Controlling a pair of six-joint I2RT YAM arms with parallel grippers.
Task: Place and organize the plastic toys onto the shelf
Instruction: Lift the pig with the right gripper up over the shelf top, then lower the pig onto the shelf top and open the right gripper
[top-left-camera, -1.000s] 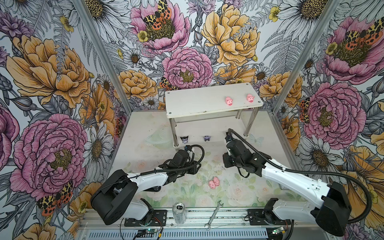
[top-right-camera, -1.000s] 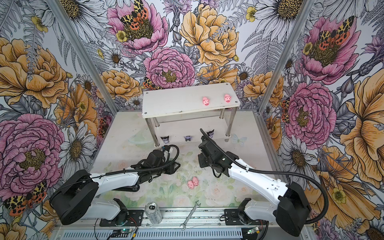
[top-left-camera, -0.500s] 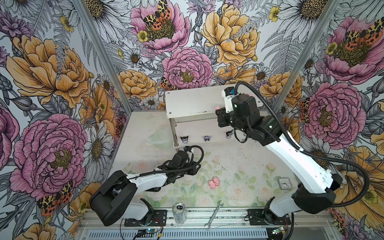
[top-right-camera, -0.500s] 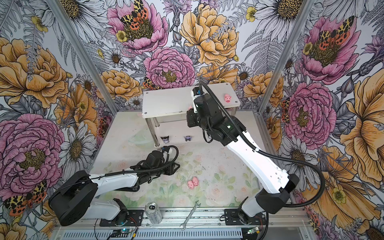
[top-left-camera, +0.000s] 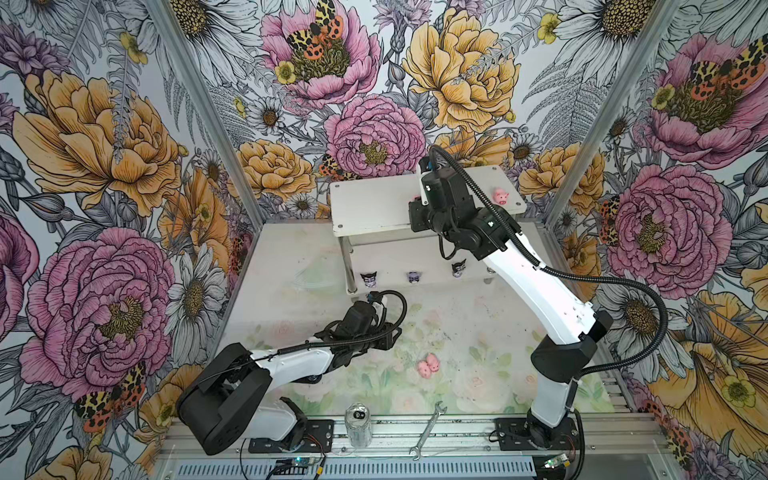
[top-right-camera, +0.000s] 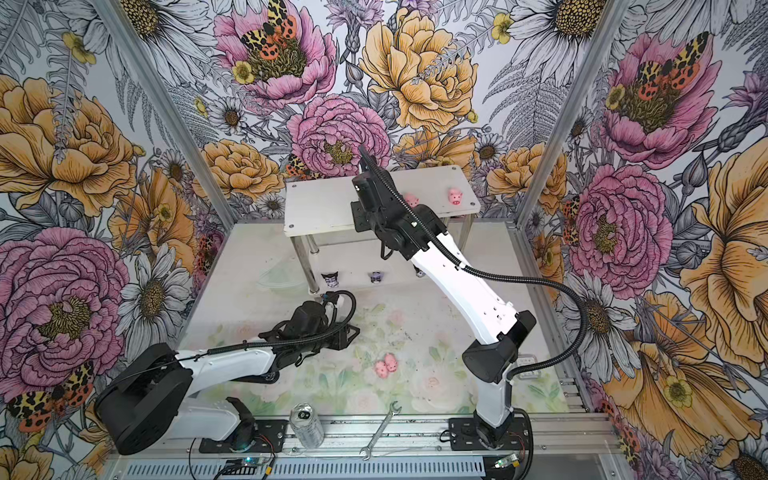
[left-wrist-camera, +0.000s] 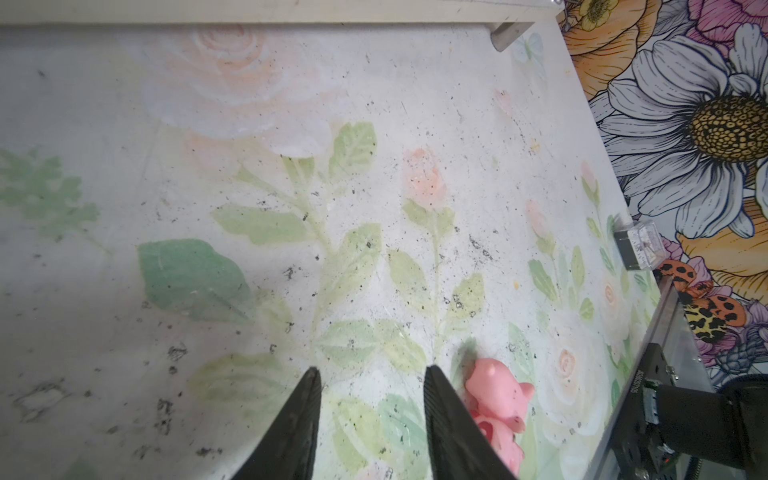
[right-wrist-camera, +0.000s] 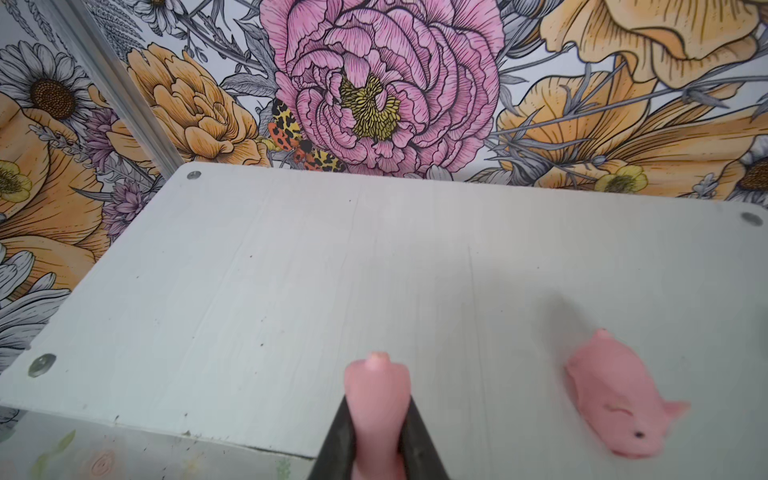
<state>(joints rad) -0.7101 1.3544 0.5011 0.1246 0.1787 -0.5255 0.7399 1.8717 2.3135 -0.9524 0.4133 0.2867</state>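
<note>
Bright, even, diffuse light throughout; shadows are soft and faint. In the right wrist view the pig (right-wrist-camera: 619, 399) lying on the shelf (right-wrist-camera: 291, 270) is smeared by blur. Both top views splay the walls (top-left-camera: 104, 166) at their edges.

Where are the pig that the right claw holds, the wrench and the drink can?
held pig (right-wrist-camera: 377, 399): right wrist view, on the middle of its body.
wrench (top-left-camera: 427, 431): in a top view, on the middle of its shaft.
drink can (top-left-camera: 358, 430): in a top view, on its clear side.
</note>
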